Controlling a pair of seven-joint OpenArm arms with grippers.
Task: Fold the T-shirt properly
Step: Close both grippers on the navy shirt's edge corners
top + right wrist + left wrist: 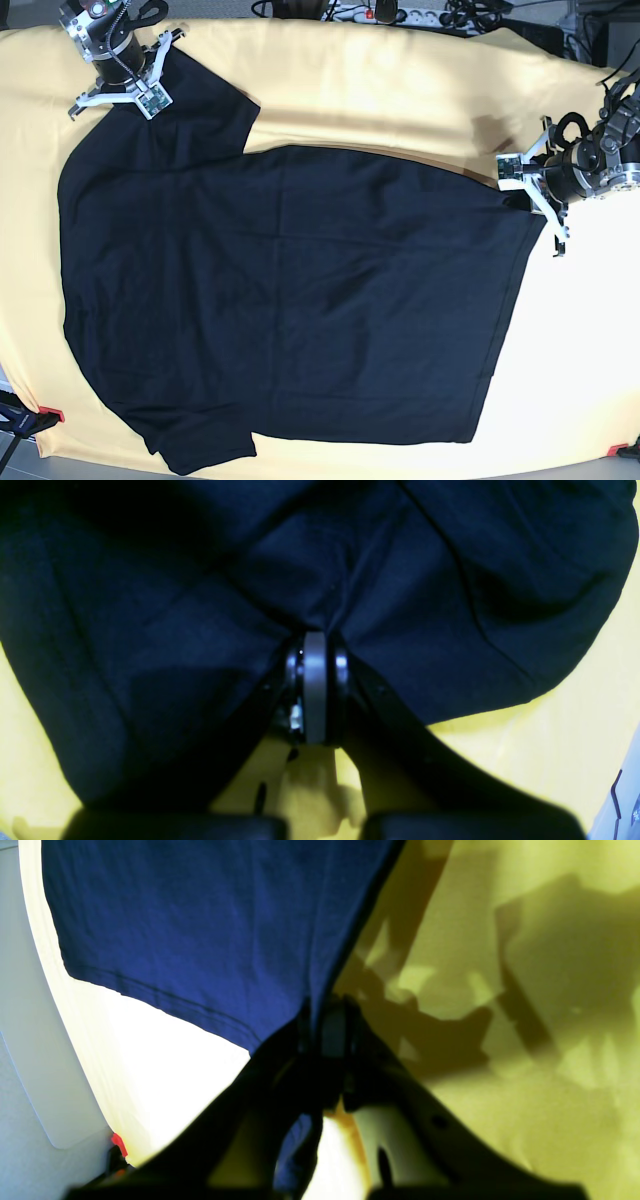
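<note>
Black cotton T-shirt (290, 300), spread nearly flat across yellow tablecloth (400, 80), collar end toward base view's left, hem toward its right.

Left gripper (325, 1027): closed, pinching hem corner; cloth lifted, seam visible in left wrist view.

Right gripper (315, 645): closed, bunched fabric caught at far sleeve; creases radiating from pinch in right wrist view.

Step in hand, by judgement: both far corners secured, ready to carry far edge over toward near edge.

For a good fold:
- Lift both corners level, cloth taut between.
- Move both arms together, same pace, to avoid skew.
- Keep lift low, so body stays put.
- Lay far edge along near edge, sleeve onto sleeve.
- Release only after cloth rests flat.

Risk: thin pinch slipping under tension.
</note>
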